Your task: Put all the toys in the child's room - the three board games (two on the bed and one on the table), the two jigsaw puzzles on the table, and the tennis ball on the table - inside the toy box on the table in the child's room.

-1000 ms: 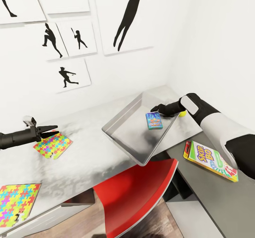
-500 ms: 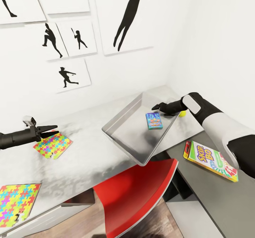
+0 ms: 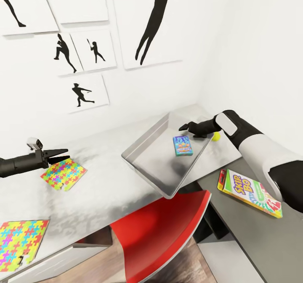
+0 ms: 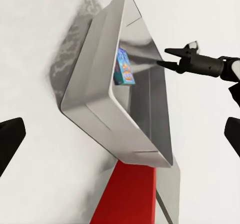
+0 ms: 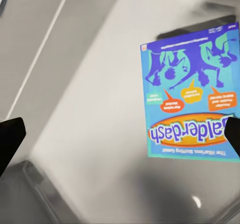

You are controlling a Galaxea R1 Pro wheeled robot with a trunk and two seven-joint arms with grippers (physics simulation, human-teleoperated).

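Right tool (image 3: 183, 128) empty, fingers apart, above the toy box (image 3: 145, 164), where the blue board game (image 3: 182, 145) lies flat. Tennis ball (image 3: 216, 136) on counter (image 3: 97, 186) at tool's 3 o'clock: light, rolls easily; grip across middle. Left tool (image 3: 63, 151) apart over puzzle (image 3: 63, 174).

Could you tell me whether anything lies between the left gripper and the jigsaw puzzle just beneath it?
Nothing visible does: the left gripper hangs open just above the farther jigsaw puzzle on the table, with only open air between them.
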